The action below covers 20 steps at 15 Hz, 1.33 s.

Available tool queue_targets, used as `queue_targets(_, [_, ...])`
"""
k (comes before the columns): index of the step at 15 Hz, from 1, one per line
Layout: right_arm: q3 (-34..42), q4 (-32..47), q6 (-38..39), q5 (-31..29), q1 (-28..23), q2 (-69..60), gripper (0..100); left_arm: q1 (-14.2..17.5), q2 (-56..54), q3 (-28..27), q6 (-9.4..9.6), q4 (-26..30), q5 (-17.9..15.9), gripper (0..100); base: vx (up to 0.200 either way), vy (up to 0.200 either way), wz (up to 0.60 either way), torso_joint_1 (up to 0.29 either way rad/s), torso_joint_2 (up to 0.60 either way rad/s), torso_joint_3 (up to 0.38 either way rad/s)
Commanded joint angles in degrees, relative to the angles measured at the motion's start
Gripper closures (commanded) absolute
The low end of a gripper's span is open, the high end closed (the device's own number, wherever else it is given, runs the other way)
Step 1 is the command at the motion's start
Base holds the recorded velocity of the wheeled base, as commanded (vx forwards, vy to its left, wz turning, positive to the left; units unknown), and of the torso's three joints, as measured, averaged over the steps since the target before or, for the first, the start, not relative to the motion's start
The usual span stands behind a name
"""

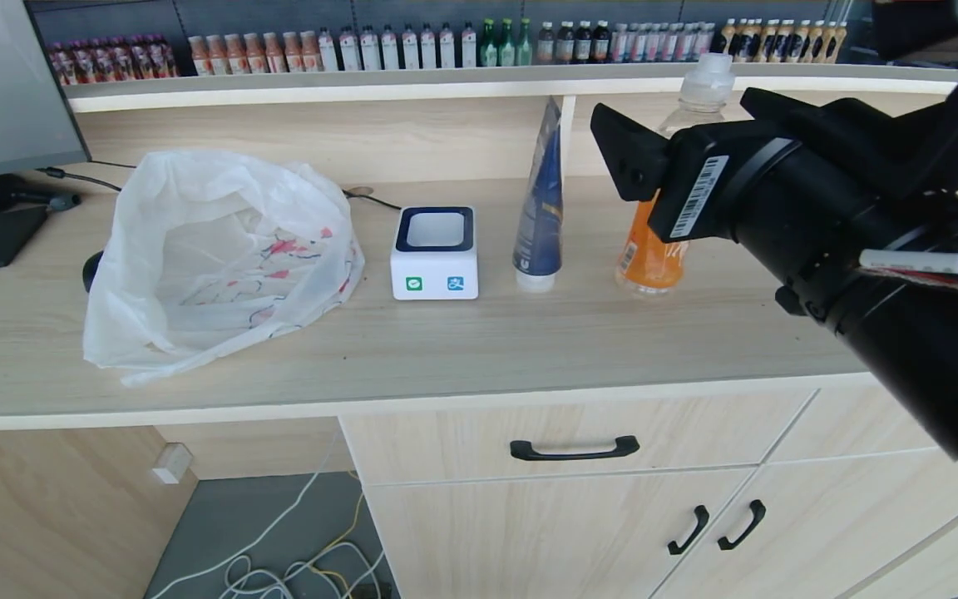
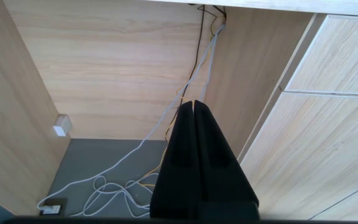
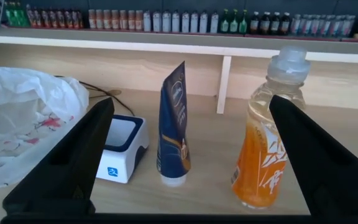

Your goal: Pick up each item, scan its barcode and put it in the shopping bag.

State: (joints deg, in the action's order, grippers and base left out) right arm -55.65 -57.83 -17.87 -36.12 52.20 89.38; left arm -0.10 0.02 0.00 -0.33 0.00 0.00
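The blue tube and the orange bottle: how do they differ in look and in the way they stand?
The blue tube is opaque and dark; the orange bottle is clear and shows orange drink. The tube stands on its white cap, flat end up; the bottle stands on its base, cap on top. The tube is next to the scanner; the bottle is farther to the robot's right. Both stand upright on the counter.

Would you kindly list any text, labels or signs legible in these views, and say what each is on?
No words can be read with confidence.
scanner: a green and a blue icon on its front, no letters legible.
tube: print too blurred.
orange bottle: white label characters, too blurred.
shopping bag: red and blue print, unreadable.
shelf bottles: labels too small.
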Motion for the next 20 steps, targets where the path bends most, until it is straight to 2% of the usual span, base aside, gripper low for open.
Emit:
queue_targets(1, [-1.0,0.0,1.2,0.8,-1.0,2.2,0,0.0,0.0,0.0,-0.02,0.0,0.0,100,0.0,0.0,0.0,0.0,0.0,0.0])
queue_targets(4, [-4.5,0.1,2.4,1.6,-1.0,5.5,0,0.0,0.0,0.0,-0.02,0.0,0.0,100,0.0,0.0,0.0,0.0,0.0,0.0])
queue_targets(7, [-8.4,0.3,5.0,5.0,-1.4,10.0,0,0.0,0.0,0.0,-0.02,0.0,0.0,100,0.0,0.0,0.0,0.0,0.0,0.0])
queue_targets(11, [-14.6,2.4,8.6,6.3,-5.1,13.0,0,0.0,0.0,0.0,-0.02,0.0,0.0,100,0.0,0.0,0.0,0.0,0.0,0.0])
queue_targets(13, [-18.2,5.7,8.6,6.3,-6.7,14.0,0,0.0,0.0,0.0,-0.02,0.0,0.0,100,0.0,0.0,0.0,0.0,0.0,0.0])
queue_targets(18, [-23.9,6.6,8.7,6.4,-6.7,19.2,0,0.0,0.0,0.0,-0.02,0.0,0.0,100,0.0,0.0,0.0,0.0,0.0,0.0])
queue_targets(19, [-29.3,7.5,8.7,6.4,-6.8,22.8,0,0.0,0.0,0.0,-0.02,0.0,0.0,100,0.0,0.0,0.0,0.0,0.0,0.0])
queue_targets(20, [-31.2,8.5,8.7,6.2,-6.9,23.7,0,0.0,0.0,0.0,-0.02,0.0,0.0,100,0.0,0.0,0.0,0.0,0.0,0.0])
